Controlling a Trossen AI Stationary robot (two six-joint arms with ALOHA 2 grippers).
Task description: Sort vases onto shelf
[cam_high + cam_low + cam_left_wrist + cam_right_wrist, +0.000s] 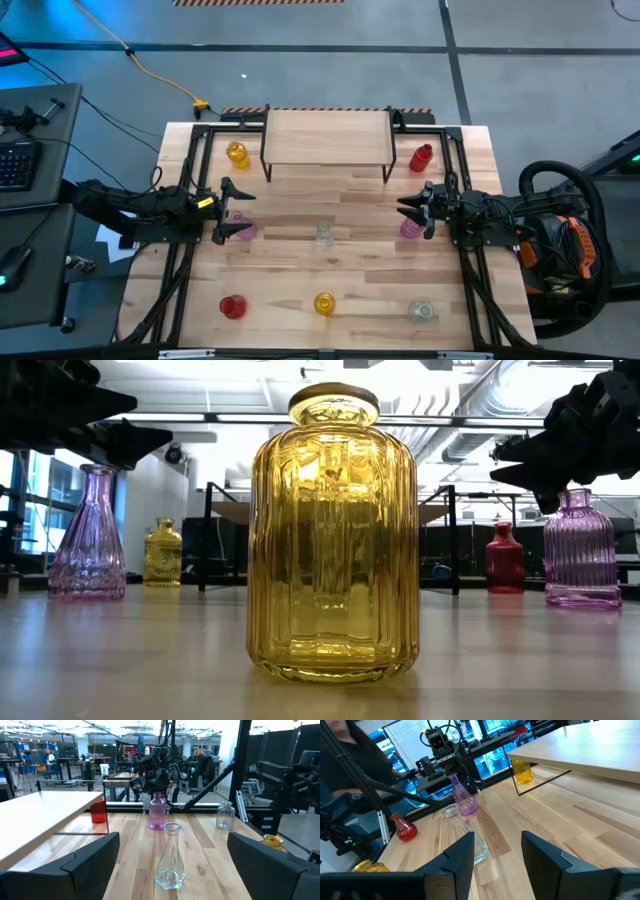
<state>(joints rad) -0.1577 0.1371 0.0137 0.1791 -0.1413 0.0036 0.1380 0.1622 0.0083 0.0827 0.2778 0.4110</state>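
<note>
The shelf [325, 135] stands at the table's far middle with nothing on top. A yellow vase [237, 154] stands by its left legs and a red vase [421, 157] by its right legs. A clear vase [323, 234] stands mid-table. Red [232, 306], yellow [325, 303] and clear [421, 311] vases line the near edge. My left gripper [232, 212] hovers open above a pink vase [241, 228]. My right gripper [416, 210] hovers open above the other pink vase [409, 229]. All the vases stand upright on their bases.
Black frame rails [185, 250] run along the table's left and right sides. The shelf's thin black legs [266, 165] stand close to the far vases. Bare wood lies between the middle row and the near row of vases.
</note>
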